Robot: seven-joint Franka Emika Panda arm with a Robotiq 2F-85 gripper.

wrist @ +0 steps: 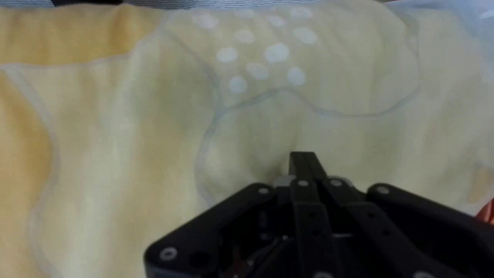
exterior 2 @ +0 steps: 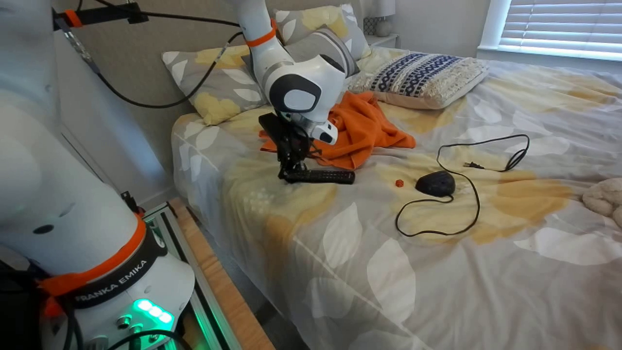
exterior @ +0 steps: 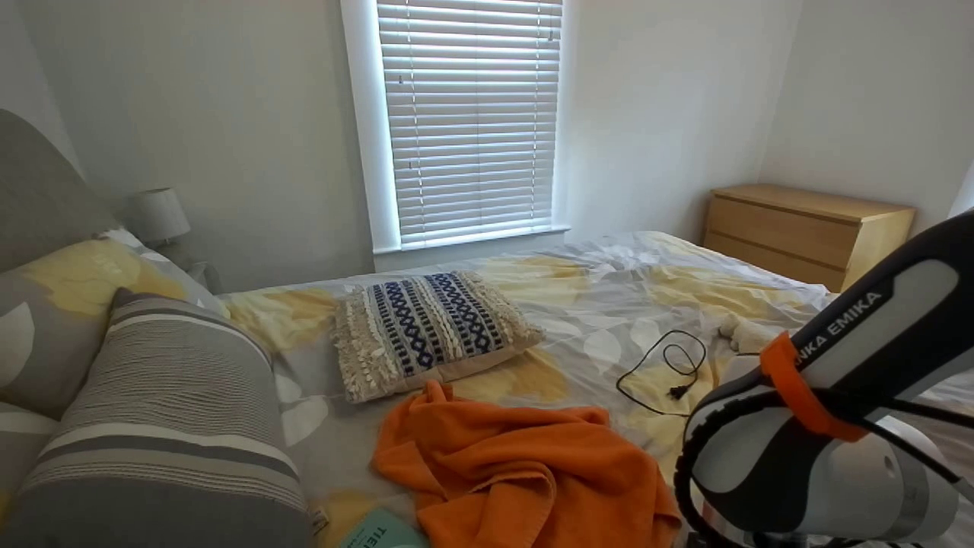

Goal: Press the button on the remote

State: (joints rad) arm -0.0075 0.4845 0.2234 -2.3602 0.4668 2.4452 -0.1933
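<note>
Off-wht walls point(exterior: 251, 114) meeting in corner point(exterior: 781, 91) behind lt-wood dresser point(exterior: 799, 228). Wht-framed window point(exterior: 371, 114) in both exterior views, wht blinds point(exterior: 475, 129) down, cool daylight thru slats, sill point(exterior: 472, 239) brightly lit. Wall on dresser side of window brighter than wall on lamp side. Grey-beige headboard point(exterior: 38, 183), curved top edge. Next to bench point(exterior 2: 452, 291) (= bed, yel/grey/wht floral): nightstand point(exterior 2: 390, 41) w/ wht-shaded lamp point(exterior: 161, 215). Floor point(exterior 2: 238, 272): narrow greyish strip alongside bed.

Claw point(exterior 2: 286, 174) beside black remote point(exterior 2: 326, 177)
</note>
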